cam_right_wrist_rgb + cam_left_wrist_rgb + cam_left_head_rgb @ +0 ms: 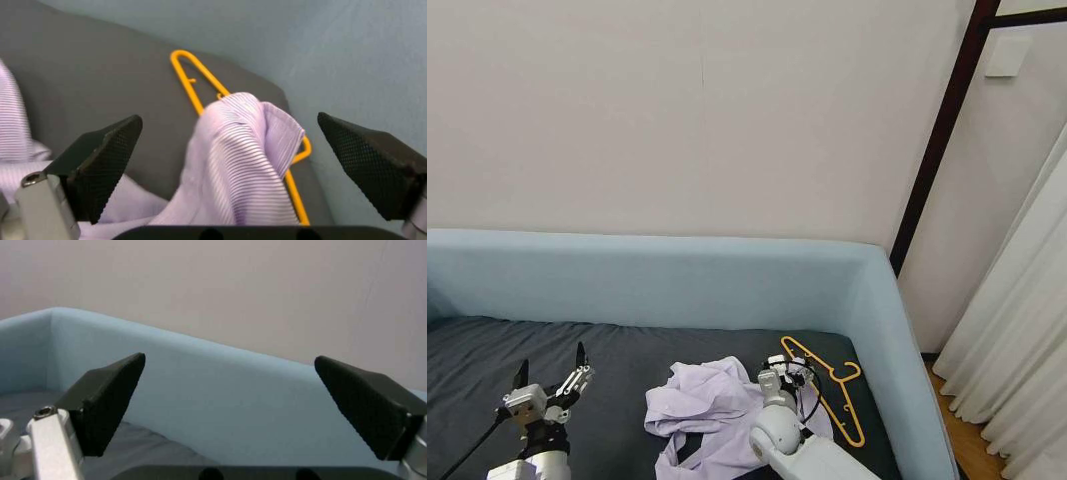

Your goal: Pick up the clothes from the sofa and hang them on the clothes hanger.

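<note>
— What is the garment like?
— A thin lilac shirt (712,400) with fine stripes. It lies crumpled in a loose heap on the dark grey seat (487,350) of the sofa, toward its right end. One fold stands up in a soft ridge.
— And the hanger?
— An orange hanger (842,385), slim and wiry. It lies flat on the seat just beside the shirt, on the side nearer the sofa's right arm. In the right wrist view the raised fold overlaps its middle, and its ends show on either side of the cloth.
— What hems things in?
— The sofa (677,270) has a pale blue padded back and a matching arm on the right, both smooth and rounded along the top. The hanger lies near that arm. Left of the shirt the seat runs open and broad. Behind is a plain wall (677,110), and a white curtain (1027,330) hangs past the arm.
— The grippers?
— The right gripper (228,120) hovers over the shirt with its black textured pads (107,160) spread wide. The raised fold sits between them, neither pad touches the cloth, and it holds nothing. The left gripper (230,362) is above the open seat, well apart from the shirt. Its fingers are also spread wide and empty, and it faces the sofa back.
</note>
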Robot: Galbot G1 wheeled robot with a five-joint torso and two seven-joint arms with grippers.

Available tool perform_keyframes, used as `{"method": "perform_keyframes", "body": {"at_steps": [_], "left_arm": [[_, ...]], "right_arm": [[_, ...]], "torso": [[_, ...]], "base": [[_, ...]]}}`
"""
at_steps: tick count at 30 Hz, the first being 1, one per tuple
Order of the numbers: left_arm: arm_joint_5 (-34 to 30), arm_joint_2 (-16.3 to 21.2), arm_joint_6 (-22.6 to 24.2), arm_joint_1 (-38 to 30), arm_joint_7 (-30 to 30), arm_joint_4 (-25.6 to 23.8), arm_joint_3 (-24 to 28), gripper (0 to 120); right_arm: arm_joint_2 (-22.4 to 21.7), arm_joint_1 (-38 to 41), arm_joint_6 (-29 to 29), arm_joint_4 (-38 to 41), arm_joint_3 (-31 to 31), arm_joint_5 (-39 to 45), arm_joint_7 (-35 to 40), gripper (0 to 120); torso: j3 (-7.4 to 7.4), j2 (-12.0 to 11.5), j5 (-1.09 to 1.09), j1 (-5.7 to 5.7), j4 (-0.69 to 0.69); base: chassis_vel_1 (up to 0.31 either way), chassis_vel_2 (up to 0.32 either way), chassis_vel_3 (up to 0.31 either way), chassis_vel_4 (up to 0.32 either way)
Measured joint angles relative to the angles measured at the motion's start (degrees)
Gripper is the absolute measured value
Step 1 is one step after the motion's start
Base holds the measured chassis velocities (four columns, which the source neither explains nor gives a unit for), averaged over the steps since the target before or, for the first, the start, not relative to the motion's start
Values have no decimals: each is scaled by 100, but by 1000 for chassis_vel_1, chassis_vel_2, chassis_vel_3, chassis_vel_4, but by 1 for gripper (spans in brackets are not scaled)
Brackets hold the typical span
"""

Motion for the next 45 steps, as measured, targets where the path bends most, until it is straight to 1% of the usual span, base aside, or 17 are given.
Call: {"method": "perform_keyframes", "body": {"at_steps": [8,12,13,17,18,22,24,28,29,32,35,37,39,40,41,44,45], "left_arm": [[-1,5,-13,22,0,-22,8,100],[-1,4,-25,29,-3,-31,25,100],[-1,4,-25,29,-3,-31,25,100],[-2,19,-43,51,-5,-45,31,100],[-2,19,-43,51,-5,-45,31,100],[-14,58,-58,76,-18,-47,20,100],[-15,63,-58,81,-20,-52,17,100],[-9,52,-58,89,-24,-77,34,100],[-9,52,-58,89,-24,-77,34,100],[13,23,-58,82,-26,-89,66,100],[21,13,-58,83,-27,-93,75,100],[24,6,-58,87,-28,-93,78,100],[25,4,-58,92,-29,-93,76,100],[25,4,-58,92,-29,-93,76,100],[26,1,-58,93,-29,-93,74,100],[45,-35,-58,115,-31,-117,76,100],[45,-35,-58,115,-31,-117,76,100]], "right_arm": [[-6,-59,99,-316,267,-266,-275,96],[-65,-174,133,-209,322,-87,-330,79],[-65,-174,133,-209,322,-87,-330,79],[-153,-292,396,-115,386,56,-474,61],[-153,-292,396,-115,386,56,-474,61],[-290,-372,819,-112,457,47,-746,43],[-337,-388,955,-104,462,49,-801,39],[-543,-448,1403,60,463,150,-1042,21],[-543,-448,1403,60,463,150,-1042,21],[-664,-472,1613,126,452,193,-1215,6],[-720,-479,1717,141,451,214,-1313,0],[-782,-476,2047,173,451,253,-1528,0],[-861,-405,2765,218,486,339,-2051,0],[-861,-405,2765,218,486,339,-2051,0],[-902,-344,3087,252,514,411,-2339,0],[-1144,131,4462,412,533,1310,-4362,0],[-1144,131,4462,412,533,1310,-4362,0]], "torso": [[0,0,0,0,-1],[-1,0,0,0,0],[-1,0,0,0,0],[-1,0,1,0,0],[-1,0,1,0,0],[-1,0,1,0,0],[-1,0,1,0,0],[-1,0,1,0,0],[-1,0,1,0,0],[-1,0,1,0,0],[0,0,1,0,-1],[0,0,1,0,0],[0,0,2,0,-1],[0,0,2,0,-1],[0,0,2,0,-1],[0,0,1,0,0],[0,0,1,0,0]], "base": [[0,0,0,0],[0,0,0,0],[0,0,0,0],[0,0,0,0],[0,0,0,0],[0,0,0,0],[0,0,0,0],[0,0,0,0],[0,0,0,0],[0,0,0,0],[0,0,0,0],[0,0,0,0],[0,0,0,0],[0,0,0,0],[0,0,0,0],[0,0,0,0],[0,0,0,0]]}}
